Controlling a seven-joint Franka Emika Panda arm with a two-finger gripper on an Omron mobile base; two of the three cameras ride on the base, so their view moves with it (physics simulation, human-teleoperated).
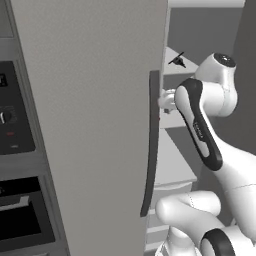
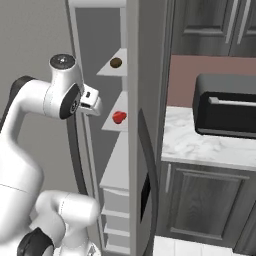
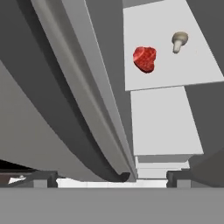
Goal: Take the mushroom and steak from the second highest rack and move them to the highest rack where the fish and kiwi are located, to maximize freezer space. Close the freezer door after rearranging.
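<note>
The red steak (image 3: 144, 59) and the small tan mushroom (image 3: 179, 41) lie side by side on the second highest rack (image 3: 175, 72); the steak (image 2: 119, 117) also shows in the right base view. One shelf up, on the highest rack (image 1: 172, 67), lie the black spiky fish (image 1: 177, 61) and the brown kiwi (image 2: 116, 62). The freezer door (image 1: 95, 125) stands open, and its dark curved handle (image 1: 151, 150) faces away from the arm. My gripper (image 3: 111, 179) is open just outside the shelves, close to the upper part of the closed left door's handle, and holds nothing. The gripper (image 2: 92, 103) is higher than the second highest rack.
Below the two racks sit another pale shelf (image 3: 162, 122) and freezer drawers (image 2: 117, 205). A dark oven panel (image 1: 15, 115) is left of the door. Right of the freezer, a black appliance (image 2: 225, 112) stands on a marble counter (image 2: 187, 145) above dark cabinets.
</note>
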